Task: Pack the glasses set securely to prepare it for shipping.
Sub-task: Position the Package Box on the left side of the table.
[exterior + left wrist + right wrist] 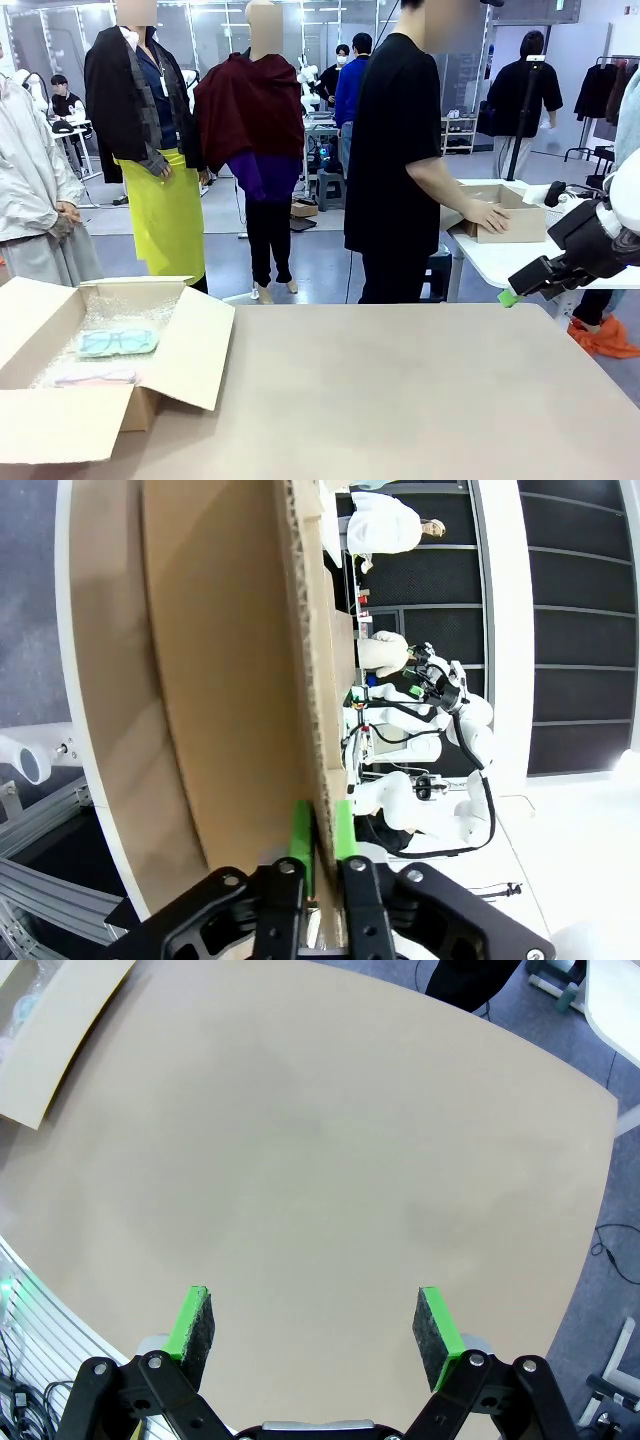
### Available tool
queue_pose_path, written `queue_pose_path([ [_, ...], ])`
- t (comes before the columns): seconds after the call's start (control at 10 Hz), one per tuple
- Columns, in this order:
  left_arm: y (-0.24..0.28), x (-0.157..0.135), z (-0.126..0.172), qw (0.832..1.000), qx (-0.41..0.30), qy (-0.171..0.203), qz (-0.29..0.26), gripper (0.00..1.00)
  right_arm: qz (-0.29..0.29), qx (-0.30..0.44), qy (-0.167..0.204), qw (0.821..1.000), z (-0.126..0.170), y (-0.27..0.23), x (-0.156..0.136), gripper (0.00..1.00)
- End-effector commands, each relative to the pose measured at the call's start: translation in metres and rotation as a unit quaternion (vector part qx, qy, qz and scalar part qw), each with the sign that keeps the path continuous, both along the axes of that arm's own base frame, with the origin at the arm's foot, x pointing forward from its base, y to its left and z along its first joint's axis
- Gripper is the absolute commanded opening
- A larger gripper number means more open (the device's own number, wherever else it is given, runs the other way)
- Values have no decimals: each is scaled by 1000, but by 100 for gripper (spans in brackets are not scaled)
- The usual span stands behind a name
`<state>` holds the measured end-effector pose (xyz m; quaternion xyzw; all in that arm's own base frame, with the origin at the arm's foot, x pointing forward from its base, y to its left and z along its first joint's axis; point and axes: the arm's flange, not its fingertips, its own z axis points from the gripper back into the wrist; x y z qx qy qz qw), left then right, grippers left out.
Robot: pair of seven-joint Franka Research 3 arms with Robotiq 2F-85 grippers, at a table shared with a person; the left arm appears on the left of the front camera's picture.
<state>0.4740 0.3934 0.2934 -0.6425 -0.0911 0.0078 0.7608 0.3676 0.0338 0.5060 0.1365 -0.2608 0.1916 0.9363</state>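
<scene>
While its flaps hang open, the cardboard box [160,390] holds mint-green-framed glasses [118,342] and pink-framed glasses [95,376].

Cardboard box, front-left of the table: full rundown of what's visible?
The cardboard box is plain brown corrugated board, open, its flaps folded outward, standing at the table's left front. Bubble wrap lines it. Inside lie the mint-green glasses pack and, nearer the camera, the pink glasses pack. In the left wrist view, the left gripper straddles one flap's edge, pads close on either side.
</scene>
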Motion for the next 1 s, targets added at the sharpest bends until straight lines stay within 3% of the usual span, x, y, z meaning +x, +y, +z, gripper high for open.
queue_pose_path([
  [0.0, 2, -1, 5, 1000, -1, 3, -6, 69, 1, -2, 2, 1000, 0, 3, -1, 100],
  [0.1, 2, -1, 5, 1000, 1, 2, -2, 75, 1, -2, 2, 1000, 0, 3, -1, 100],
  [0.2, 1, -2, 6, 1000, 2, 8, 2, 100, 1, -2, 2, 1000, 0, 3, -1, 100],
  [0.4, 3, -7, 9, 1000, 13, 3, 10, 100, 1, -2, 2, 1000, 0, 3, -1, 100],
  [0.5, 6, -11, 12, 999, 37, 3, 22, 84, 1, -2, 2, 1000, 0, 3, -1, 100],
  [0.7, 11, -23, 26, 997, 62, -11, 33, 100, 1, -2, 2, 1000, 0, 3, -1, 100],
  [0.9, 22, -41, 52, 993, 102, -28, 54, 100, 1, -2, 2, 1000, 0, 3, -1, 100],
])
